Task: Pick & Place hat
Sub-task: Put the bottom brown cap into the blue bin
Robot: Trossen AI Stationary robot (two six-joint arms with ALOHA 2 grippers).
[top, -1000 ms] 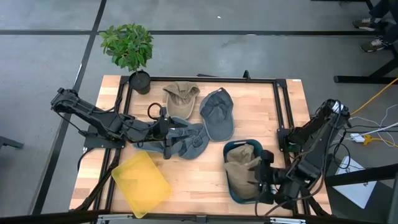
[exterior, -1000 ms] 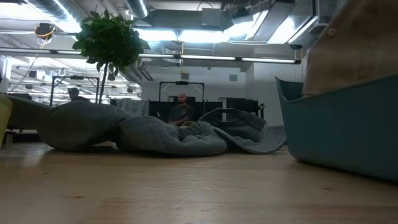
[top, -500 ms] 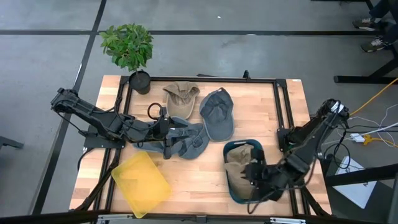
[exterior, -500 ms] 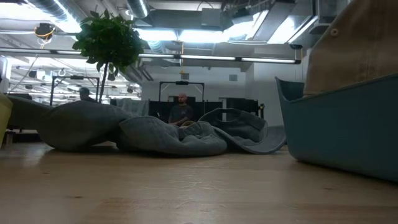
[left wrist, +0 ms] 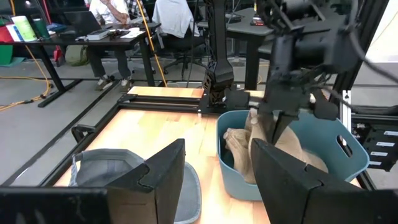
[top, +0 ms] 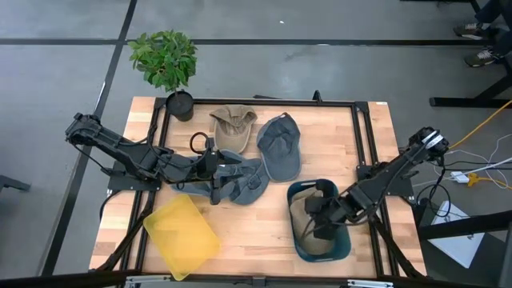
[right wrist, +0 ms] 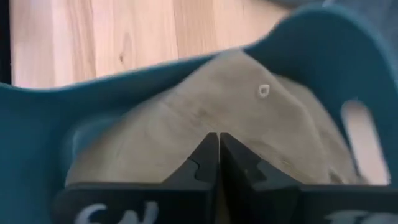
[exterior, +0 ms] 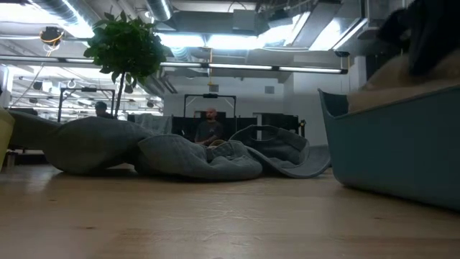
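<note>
A tan hat (right wrist: 249,118) lies crumpled inside the teal bin (top: 336,244) at the table's near right. My right gripper (top: 317,224) is shut and points down into the bin onto that hat (left wrist: 292,152). My left gripper (left wrist: 217,180) stands open with nothing between its fingers. It hovers above a grey-blue hat (top: 246,182) at the table's middle. A grey cap (top: 278,146) and another tan hat (top: 234,124) lie flat on the table farther back. My right gripper presses its shut fingertips (right wrist: 208,152) onto the tan hat's crown (right wrist: 219,124), slanting down from above and from the table's right. No cloth shows between the fingers. The hat sits inside the bin, its top (exterior: 388,75) barely above the rim.
A yellow bin (top: 182,236) lies at the near left. A potted plant (top: 166,60) stands at the far left corner. A black frame rail (top: 264,102) runs around the table. Bare wood (top: 256,232) shows between the two bins. A person (exterior: 209,128) sits in the room beyond.
My right gripper has come from the bin's near right rim toward the table's left and far edge and has sunk into the bin. The tan hat, which stood tall above the bin's rim, is now pushed down low.
</note>
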